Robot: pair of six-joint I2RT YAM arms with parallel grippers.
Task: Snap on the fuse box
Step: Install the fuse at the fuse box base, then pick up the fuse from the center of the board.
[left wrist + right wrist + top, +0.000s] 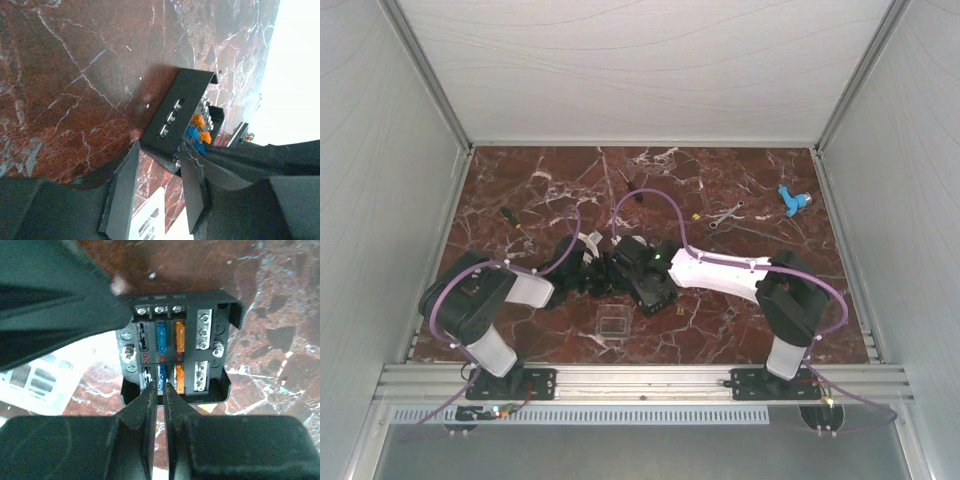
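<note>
Red-brown marble table (719, 306) with white veins, plain white walls (620, 70) on three sides. Both arms meet at centre frame of the top view.

Small square black plastic fuse box (190, 360) sits there on the marble, open face up, rows of blue and orange fuses and screw terminals showing. No cover on it yet.

Left gripper (160, 152): jaws part-way apart, clamped on the near corner of the fuse box, one finger on each side of the edge there. It acts as the brace.

Right gripper (161, 387): fingers pressed together, nothing visibly between them. Tips point down at the lower blue fuse (162, 374), in the bottom-centre part of the box in the right wrist view. Touching it or just above: cannot tell.

Key relation: the clear colourless square plastic lid (612, 323) lies flat on the table just below the grippers in the top view, near the box but apart from it. In the right wrist view it is at the left edge, past the box's left wall and partly under the left gripper.

Box and lid are both near-square, so no real long axis; corner alignment matters more.

Judgement: the right arm is the free one, the left is busy holding. The lid would likely be fetched by the right arm, reaching toward frame-bottom, then carried back over the open face.
</note>
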